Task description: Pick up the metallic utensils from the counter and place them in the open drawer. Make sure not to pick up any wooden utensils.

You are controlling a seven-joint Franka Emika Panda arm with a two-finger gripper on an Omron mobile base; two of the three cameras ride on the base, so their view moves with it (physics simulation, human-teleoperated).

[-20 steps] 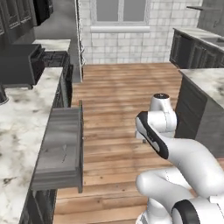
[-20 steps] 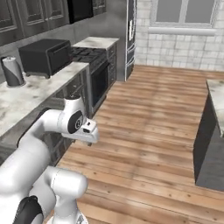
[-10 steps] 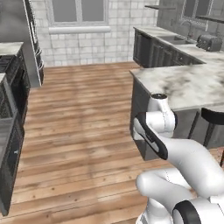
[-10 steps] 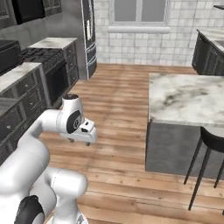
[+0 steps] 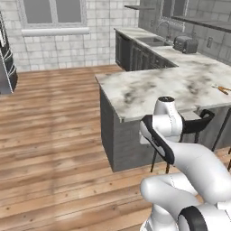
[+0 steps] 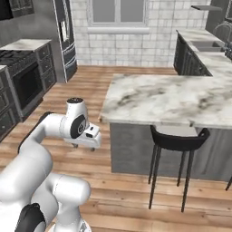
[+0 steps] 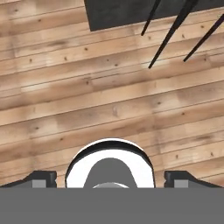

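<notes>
the robot should roll on toward the bench (image 5: 180, 83), jaws wide and empty over floor, then sort metal from the wooden utensils (image 5: 221, 89) at three o'clock.

The base swung round: the stove side and the open drawer left the left base view, and the marble bench (image 5: 180, 85) with a black stool (image 6: 176, 140) came in ahead of the jaws.
</notes>
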